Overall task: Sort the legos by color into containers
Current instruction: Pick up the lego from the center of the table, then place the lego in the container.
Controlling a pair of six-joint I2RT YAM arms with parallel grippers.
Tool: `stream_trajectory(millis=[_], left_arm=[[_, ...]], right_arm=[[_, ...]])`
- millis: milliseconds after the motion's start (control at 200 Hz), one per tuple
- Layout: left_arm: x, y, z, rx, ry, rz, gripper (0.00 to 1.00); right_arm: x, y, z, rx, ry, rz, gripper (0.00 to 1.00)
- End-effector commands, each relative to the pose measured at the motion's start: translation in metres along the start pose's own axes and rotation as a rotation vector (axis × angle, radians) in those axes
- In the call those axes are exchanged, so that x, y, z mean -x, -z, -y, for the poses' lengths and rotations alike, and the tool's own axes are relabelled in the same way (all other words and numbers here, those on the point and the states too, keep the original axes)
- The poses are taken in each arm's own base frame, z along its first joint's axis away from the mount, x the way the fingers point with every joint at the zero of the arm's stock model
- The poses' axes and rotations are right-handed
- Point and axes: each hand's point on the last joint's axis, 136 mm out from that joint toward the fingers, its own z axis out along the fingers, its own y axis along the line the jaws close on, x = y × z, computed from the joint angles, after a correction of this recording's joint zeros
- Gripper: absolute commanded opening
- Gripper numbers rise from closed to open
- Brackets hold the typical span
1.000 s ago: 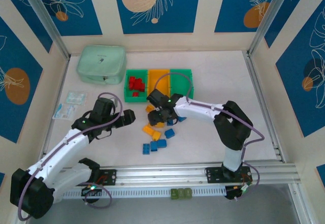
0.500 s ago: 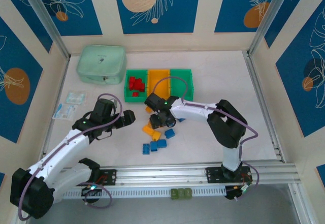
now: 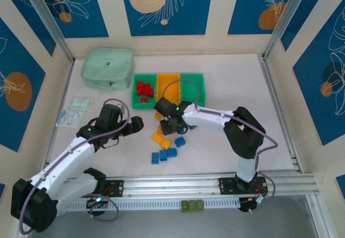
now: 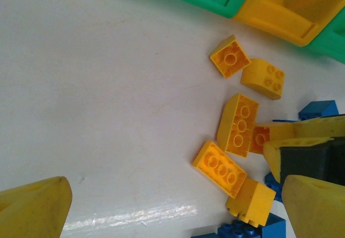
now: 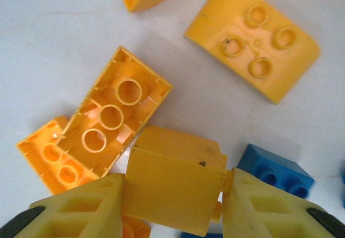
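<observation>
My right gripper (image 5: 173,195) is shut on a yellow brick (image 5: 175,187) low over the pile; seen from above it (image 3: 171,126) sits just below the bins. Around it lie more yellow bricks (image 5: 116,116) (image 5: 253,38) and a blue brick (image 5: 275,173). The three bins stand in a row: a green one (image 3: 135,89) holding red bricks (image 3: 144,89), an orange-yellow one (image 3: 167,77), and another green one (image 3: 200,84). My left gripper (image 3: 135,123) (image 4: 175,208) hangs open left of the pile, with yellow bricks (image 4: 220,168) (image 4: 237,124) on the table ahead of it.
Blue bricks (image 3: 166,154) (image 3: 180,141) lie on the near side of the pile. A mint-green zippered pouch (image 3: 108,67) rests at the back left, with clear packets (image 3: 75,111) near the left wall. An aluminium rail (image 3: 205,184) runs along the near edge.
The right gripper has shifted slightly left and lower into the yellow bricks, its elbow swinging with it. The left arm has stayed still.
</observation>
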Motion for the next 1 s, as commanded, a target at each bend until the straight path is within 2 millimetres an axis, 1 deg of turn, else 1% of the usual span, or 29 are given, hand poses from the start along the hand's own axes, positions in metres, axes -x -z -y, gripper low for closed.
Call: stream_trajectory(millis=[0, 115, 180, 260, 370, 505, 545, 565, 610, 695, 735, 880, 995], left_arm=[[0.017, 0.01, 0.014, -0.023, -0.039, 0.04, 0.99], [0.028, 0.01, 0.02, -0.023, -0.066, 0.058, 0.99], [0.033, 0.008, 0.022, -0.016, -0.072, 0.058, 0.99], [0.04, 0.005, 0.026, -0.019, -0.071, 0.069, 0.99], [0.049, -0.002, 0.034, -0.04, -0.066, 0.077, 0.99], [0.055, -0.009, 0.038, -0.037, -0.064, 0.062, 0.99], [0.055, -0.01, 0.038, -0.037, -0.064, 0.058, 0.99], [0.055, -0.011, 0.039, -0.039, -0.066, 0.057, 0.99], [0.055, -0.012, 0.039, -0.038, -0.066, 0.055, 0.99], [0.056, -0.01, 0.038, -0.032, -0.071, 0.057, 0.99], [0.056, -0.009, 0.038, -0.029, -0.075, 0.058, 0.99], [0.054, -0.005, 0.034, -0.02, -0.079, 0.065, 0.99], [0.053, -0.001, 0.035, -0.027, -0.073, 0.068, 0.99]], right_arm=[[0.029, 0.039, 0.003, 0.013, 0.017, 0.11, 0.42], [0.056, 0.05, 0.017, 0.002, 0.013, 0.173, 0.42], [0.078, 0.055, 0.026, -0.001, 0.0, 0.22, 0.42], [0.105, 0.056, 0.034, 0.012, -0.013, 0.27, 0.42], [0.139, 0.05, 0.046, -0.007, -0.021, 0.315, 0.42], [0.169, 0.031, 0.062, -0.053, -0.008, 0.335, 0.42], [0.176, 0.025, 0.068, -0.076, -0.011, 0.334, 0.45], [0.18, 0.024, 0.071, -0.077, -0.014, 0.332, 0.48], [0.185, 0.02, 0.074, -0.071, -0.019, 0.318, 0.54], [0.19, 0.019, 0.075, -0.067, -0.019, 0.304, 0.57], [0.191, 0.022, 0.073, -0.062, -0.015, 0.308, 0.59], [0.179, 0.037, 0.066, -0.04, 0.001, 0.321, 0.64], [0.16, 0.048, 0.064, -0.024, 0.003, 0.314, 0.66]])
